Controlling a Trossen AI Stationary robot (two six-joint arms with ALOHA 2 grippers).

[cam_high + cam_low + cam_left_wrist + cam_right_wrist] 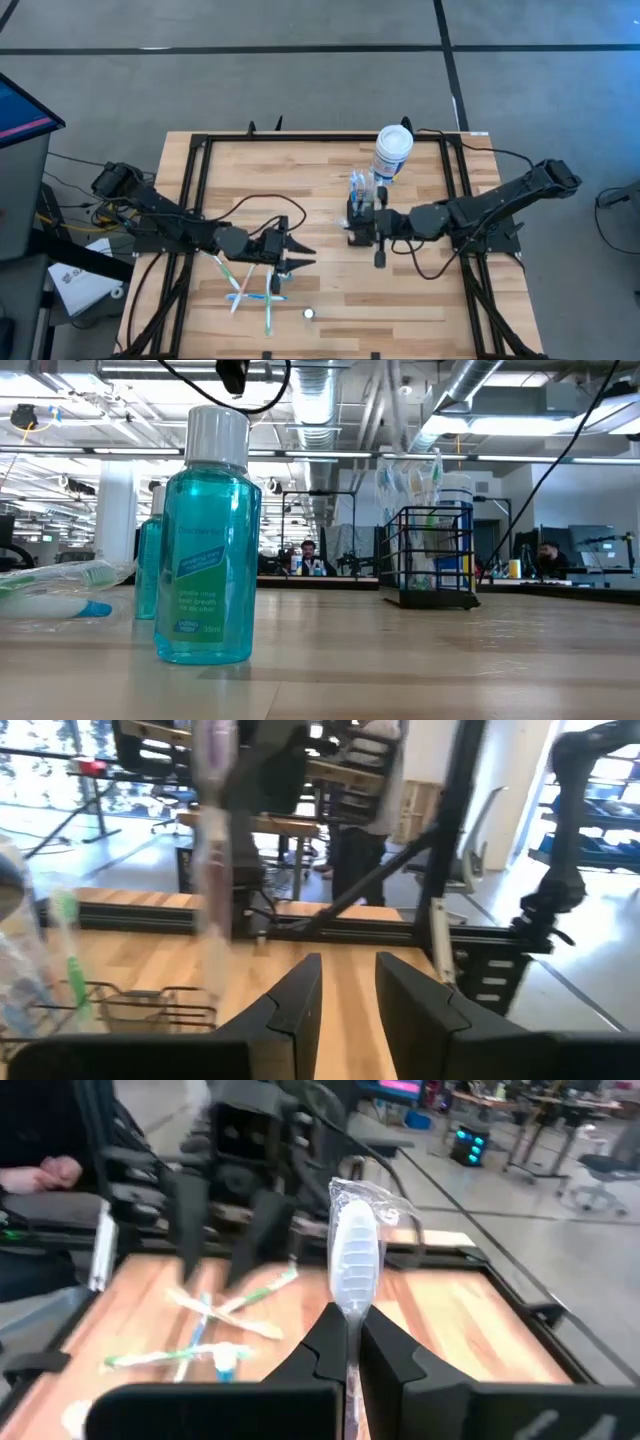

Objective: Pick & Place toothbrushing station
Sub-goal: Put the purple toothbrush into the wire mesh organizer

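**Right now: the right gripper pinches a wrapped toothbrush above the caddy**

Right now the wooden table (330,180) holds everything. Two dark arms reach in from its two sides.

The left arm (170,228) comes in from the left side. Its left gripper (300,254) is held high near a pile of toothbrushes (250,290). The fingers (300,1005) are spread a little, and nothing is between them.

The right arm (490,208) comes in from the right side. Its right gripper (353,1342) is pressed together on a wrapped toothbrush (354,1255). The brush stands up straight out of the fingers, in a clear wrapper.

A white canister (392,152) with a blue label stands near the back of the table.

The caddy (361,215) is black and stands upright in the middle of the table, just in front of the canister. The right gripper is high above it. Some brushes already stick up out of it.

A blue-green mouthwash bottle (207,540) stands close to the low camera. A small white thing (309,313) lies near the front edge.
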